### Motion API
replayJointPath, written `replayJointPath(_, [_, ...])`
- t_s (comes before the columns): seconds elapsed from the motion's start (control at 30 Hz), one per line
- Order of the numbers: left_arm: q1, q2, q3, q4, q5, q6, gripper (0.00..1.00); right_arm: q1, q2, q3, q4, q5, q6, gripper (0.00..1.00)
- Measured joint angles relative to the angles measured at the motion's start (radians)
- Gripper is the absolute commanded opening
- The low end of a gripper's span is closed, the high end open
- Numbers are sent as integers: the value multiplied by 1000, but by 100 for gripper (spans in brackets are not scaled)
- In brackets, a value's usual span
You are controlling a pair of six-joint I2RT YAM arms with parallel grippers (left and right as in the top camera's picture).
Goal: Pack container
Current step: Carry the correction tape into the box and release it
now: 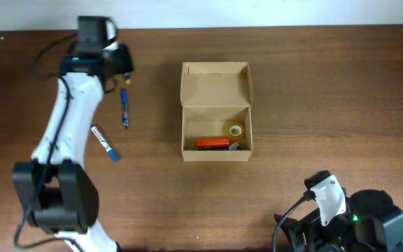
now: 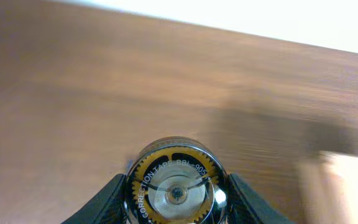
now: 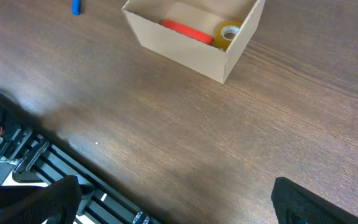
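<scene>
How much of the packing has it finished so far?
Partly done. The container is open and already holds a red item and a yellow tape roll. In hand: the left jaws are shut on a correction tape dispenser, away from the container. Left: a blue pen and a white pen lie on the table, and the lid is unclosed. The right jaws are open.

Wood table (image 1: 313, 105): container (image 1: 216, 112), pen (image 1: 125, 108), marker (image 1: 105, 143).

overhead: high, straight down, whole bench (image 1: 313, 91) and box (image 1: 215, 87) | left wrist: raised, very near, forward along bench past tape (image 2: 176, 186) at bottom edge, blurred | right wrist: raised, tilted down across bench to box (image 3: 179, 46); box shared with overhead
</scene>
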Motion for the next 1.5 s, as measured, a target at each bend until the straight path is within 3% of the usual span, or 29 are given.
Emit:
replayJointPath(0.2, [-211, -34, 8, -51, 56, 189, 22, 0, 0, 0, 0, 0, 0, 99])
replayJointPath(0.37, [-393, -33, 7, -148, 90, 443, 22, 0, 0, 0, 0, 0, 0, 99])
replayJointPath(0.57, [-510, -33, 6, -298, 146, 747, 18, 0, 0, 0, 0, 0, 0, 99])
replayJointPath(0.7, [-534, -18, 6, -309, 165, 872, 18, 0, 0, 0, 0, 0, 0, 99])
replayJointPath(1.03, [-534, 188, 6, -299, 153, 1001, 18, 0, 0, 0, 0, 0, 0, 99])
replayJointPath(1.5, [-438, 226, 4, -275, 154, 1035, 19, 0, 0, 0, 0, 0, 0, 99])
